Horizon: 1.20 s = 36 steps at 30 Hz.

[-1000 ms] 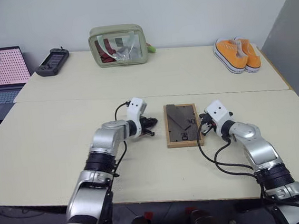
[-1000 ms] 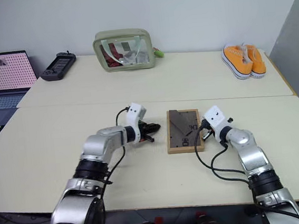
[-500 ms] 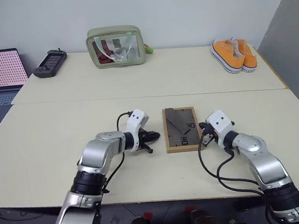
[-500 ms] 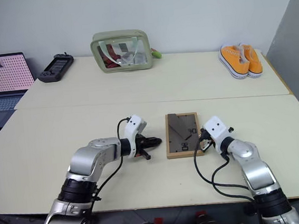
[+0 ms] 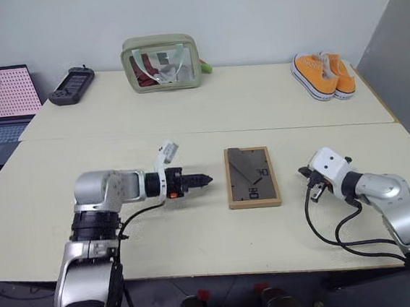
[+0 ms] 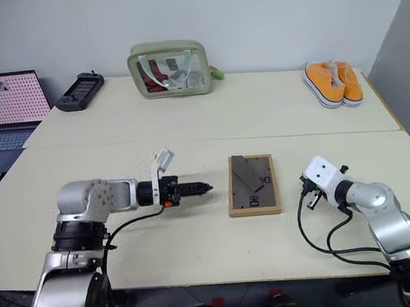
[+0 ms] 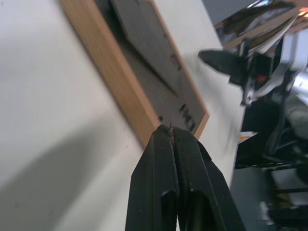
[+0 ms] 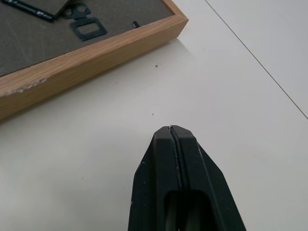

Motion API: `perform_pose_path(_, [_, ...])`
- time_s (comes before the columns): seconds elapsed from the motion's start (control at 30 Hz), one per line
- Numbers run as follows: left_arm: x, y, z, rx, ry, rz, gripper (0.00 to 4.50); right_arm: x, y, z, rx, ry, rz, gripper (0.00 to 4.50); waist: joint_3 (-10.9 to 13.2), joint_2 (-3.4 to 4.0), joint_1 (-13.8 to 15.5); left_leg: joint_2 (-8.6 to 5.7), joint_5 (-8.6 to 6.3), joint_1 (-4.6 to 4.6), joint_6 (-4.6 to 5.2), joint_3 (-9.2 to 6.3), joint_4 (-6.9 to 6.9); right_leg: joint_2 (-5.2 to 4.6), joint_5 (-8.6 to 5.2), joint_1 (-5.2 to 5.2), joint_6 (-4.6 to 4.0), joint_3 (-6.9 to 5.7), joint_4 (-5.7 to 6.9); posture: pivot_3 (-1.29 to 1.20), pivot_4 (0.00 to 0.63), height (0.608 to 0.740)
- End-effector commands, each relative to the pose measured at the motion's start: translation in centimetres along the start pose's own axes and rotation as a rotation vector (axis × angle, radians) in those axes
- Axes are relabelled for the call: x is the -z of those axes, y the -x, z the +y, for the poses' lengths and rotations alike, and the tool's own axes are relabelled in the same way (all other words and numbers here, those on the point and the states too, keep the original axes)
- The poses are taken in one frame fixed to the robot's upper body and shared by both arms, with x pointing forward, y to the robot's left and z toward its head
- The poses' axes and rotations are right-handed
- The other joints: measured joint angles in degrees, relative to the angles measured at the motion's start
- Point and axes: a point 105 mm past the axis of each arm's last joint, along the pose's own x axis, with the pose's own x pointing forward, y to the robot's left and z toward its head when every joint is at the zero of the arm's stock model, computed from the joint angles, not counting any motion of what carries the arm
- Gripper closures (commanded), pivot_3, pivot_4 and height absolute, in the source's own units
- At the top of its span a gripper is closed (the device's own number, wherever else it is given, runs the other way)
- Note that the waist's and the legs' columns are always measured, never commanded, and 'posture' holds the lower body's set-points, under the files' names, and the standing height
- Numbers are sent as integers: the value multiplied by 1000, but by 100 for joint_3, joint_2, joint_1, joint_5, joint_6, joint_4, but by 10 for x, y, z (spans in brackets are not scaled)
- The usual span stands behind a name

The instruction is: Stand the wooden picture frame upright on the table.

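Picture frame (image 5: 251,176) lies face down on the worktop (image 5: 186,112); left gripper (image 5: 206,179) and right gripper (image 5: 307,173) flank it, both closed, empty.

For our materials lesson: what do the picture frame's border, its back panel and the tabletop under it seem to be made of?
The wooden picture frame has a light border that looks like unvarnished wood, with visible grain and a matte surface. Its back panel is dark grey and finely speckled, probably pressed fibreboard or card. The table looks like smooth, pale cream laminate, though that is uncertain.

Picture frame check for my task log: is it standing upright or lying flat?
Lying flat: the wooden picture frame rests face-down on the table, back panel upward.
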Motion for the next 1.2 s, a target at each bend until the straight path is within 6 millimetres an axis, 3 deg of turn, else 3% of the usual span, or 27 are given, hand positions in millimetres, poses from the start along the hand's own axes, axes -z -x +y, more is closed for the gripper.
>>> perform_pose_path(0.03, [2,-2,11,-24,74,6,4475,-10,5,-6,10,23,-39,4500,0,0,-9,0,0,0,0,0,0,0,0,-1,0,0,0,0,150,740])
perform_pose_path(0.13, [6,-5,8,-5,96,31,4047,-10,4,-2,1,18,-41,4500,0,0,-3,2,0,0,0,-2,-1,0,0,-2,-1,-1,1,0,150,740])
perform_pose_path(0.47, [8,-11,2,33,137,69,1773,-6,4,4,4,-2,-37,4500,0,1,-2,1,1,1,-1,-2,4,0,0,1,-1,-1,6,0,150,740])
perform_pose_path(0.6, [16,-17,5,23,163,109,1120,-4,-1,6,6,-13,-40,4500,0,1,-3,1,1,1,-1,-1,3,0,0,1,-1,0,5,0,150,740])
perform_pose_path(0.8, [39,-38,12,21,257,212,1120,-5,-19,18,11,-37,-59,4500,-1,2,-4,1,1,3,-1,-1,5,0,0,2,-1,0,6,0,150,740])
perform_pose_path(1.2, [33,-42,15,4,209,226,1120,-18,-34,34,-7,-63,-100,4500,-4,6,43,-3,1,2,-2,-4,7,-2,1,7,0,-2,5,0,150,740])
